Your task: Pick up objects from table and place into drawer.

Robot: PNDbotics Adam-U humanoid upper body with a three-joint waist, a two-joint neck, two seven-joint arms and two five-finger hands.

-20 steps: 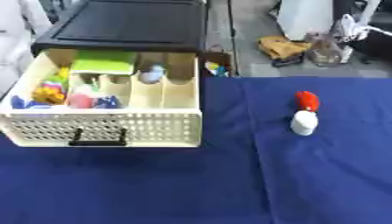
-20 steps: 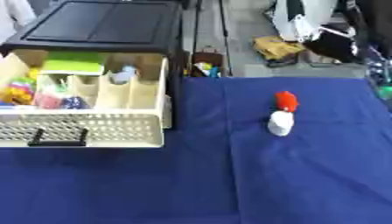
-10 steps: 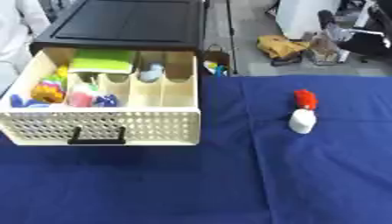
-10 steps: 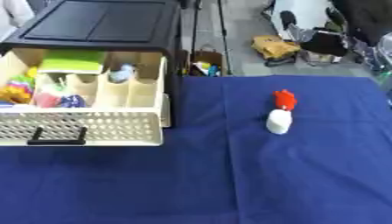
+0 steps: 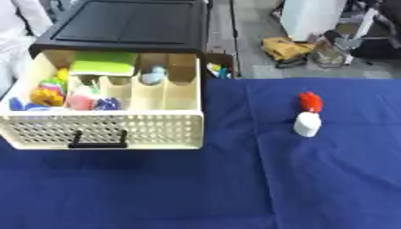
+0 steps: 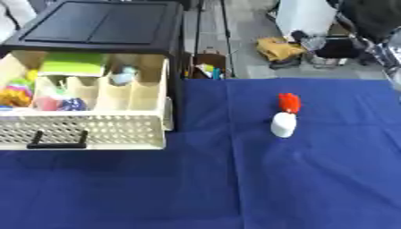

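My right hand shows at the upper right of both eye views. My left arm lies outside both, so its look cannot be told.

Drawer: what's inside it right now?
The open drawer holds a green flat item, a pale blue thing, and colourful small items at left. Anything beneath them is hidden.

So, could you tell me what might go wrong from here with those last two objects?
The red object and white object lie touching, so grasping one may knock the other away. The drawer already looks full on its left side; only the right compartments seem free. Only my right hand is in view, and the approach cannot be judged.
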